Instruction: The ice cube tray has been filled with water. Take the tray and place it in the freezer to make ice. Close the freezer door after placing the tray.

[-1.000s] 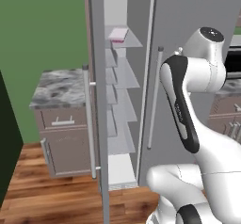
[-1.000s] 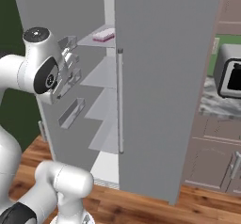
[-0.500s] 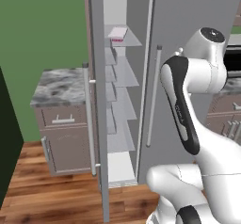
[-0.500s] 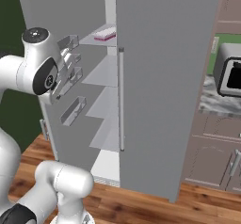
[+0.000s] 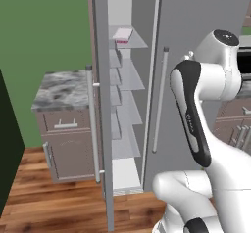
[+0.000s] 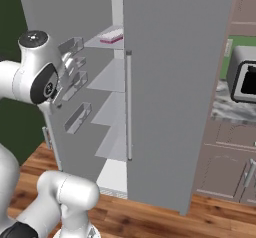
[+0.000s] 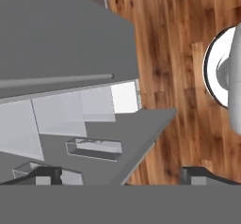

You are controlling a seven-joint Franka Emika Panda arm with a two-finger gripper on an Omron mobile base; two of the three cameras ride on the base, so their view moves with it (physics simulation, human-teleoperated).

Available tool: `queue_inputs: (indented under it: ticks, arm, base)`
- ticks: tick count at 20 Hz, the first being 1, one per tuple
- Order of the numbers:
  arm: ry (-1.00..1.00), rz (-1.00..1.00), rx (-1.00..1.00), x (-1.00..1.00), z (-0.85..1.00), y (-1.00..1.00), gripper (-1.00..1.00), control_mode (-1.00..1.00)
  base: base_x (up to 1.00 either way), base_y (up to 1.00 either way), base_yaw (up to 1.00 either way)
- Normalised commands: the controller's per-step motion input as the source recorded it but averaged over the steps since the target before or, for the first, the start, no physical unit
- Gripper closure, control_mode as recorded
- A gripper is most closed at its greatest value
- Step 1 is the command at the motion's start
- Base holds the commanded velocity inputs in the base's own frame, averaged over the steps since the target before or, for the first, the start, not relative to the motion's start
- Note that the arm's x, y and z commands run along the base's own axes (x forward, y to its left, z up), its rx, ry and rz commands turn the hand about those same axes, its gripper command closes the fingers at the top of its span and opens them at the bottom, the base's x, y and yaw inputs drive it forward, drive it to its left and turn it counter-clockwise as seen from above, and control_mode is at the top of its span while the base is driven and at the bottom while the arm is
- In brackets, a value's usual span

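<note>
The ice cube tray [image 5: 122, 34] [image 6: 111, 36], a thin pale slab with a magenta edge, lies flat on an upper shelf inside the freezer [image 5: 128, 80]. The freezer door [image 5: 102, 104] [image 6: 70, 147] stands wide open, its inner bins showing. My gripper [image 7: 124, 175] is open and holds nothing. It points down past the open freezer door [image 7: 141, 138] towards the floor, clear of the tray. One clear door bin [image 7: 94, 148] lies just ahead of the fingertips [image 7: 47, 175].
A marble-topped cabinet [image 5: 61, 87] stands left of the fridge, close behind the open door. The plain right fridge door [image 6: 175, 82] is shut. A toaster [image 6: 244, 77] sits on the right counter. Wooden floor [image 7: 160, 39] spreads below.
</note>
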Motion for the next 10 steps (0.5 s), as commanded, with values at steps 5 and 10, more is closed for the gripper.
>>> queue_inputs:
  ticks: [5,10]
  arm:
    - [-0.01,0.08,0.00,-0.55,0.00,0.00,-1.00,-1.00]
    - [0.02,0.17,-0.18,-0.29,0.00,0.12,-1.00,-1.00]
  base:
    - [0.00,0.00,0.00]
    - [0.00,0.00,0.00]
